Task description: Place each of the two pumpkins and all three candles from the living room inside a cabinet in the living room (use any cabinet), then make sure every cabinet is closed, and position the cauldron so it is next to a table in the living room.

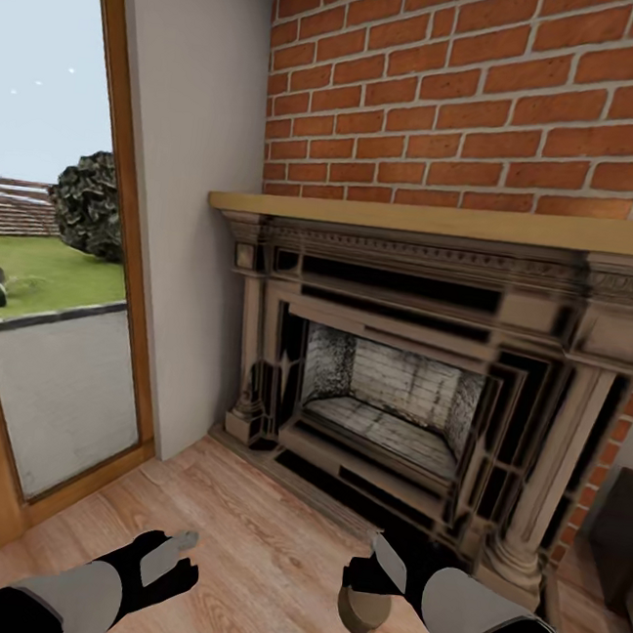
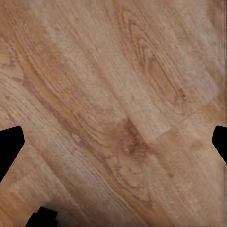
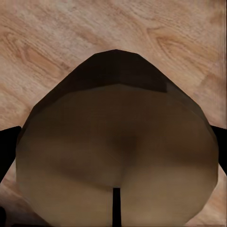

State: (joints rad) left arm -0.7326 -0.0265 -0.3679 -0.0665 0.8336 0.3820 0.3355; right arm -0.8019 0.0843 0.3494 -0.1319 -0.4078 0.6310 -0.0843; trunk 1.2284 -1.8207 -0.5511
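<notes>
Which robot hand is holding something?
The right tool. It grips a squat olive candle, while the left tool is open and empty above the wood floor.

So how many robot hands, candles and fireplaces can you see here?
Robot hands: 2, the left hand empty over the wooden floor and the right hand holding something.
Candles: 1, the grey-olive candle held in the right hand, wick visible in the right wrist view.
Fireplaces: 1, the fireplace in the brick wall.
Total: 4.
</notes>
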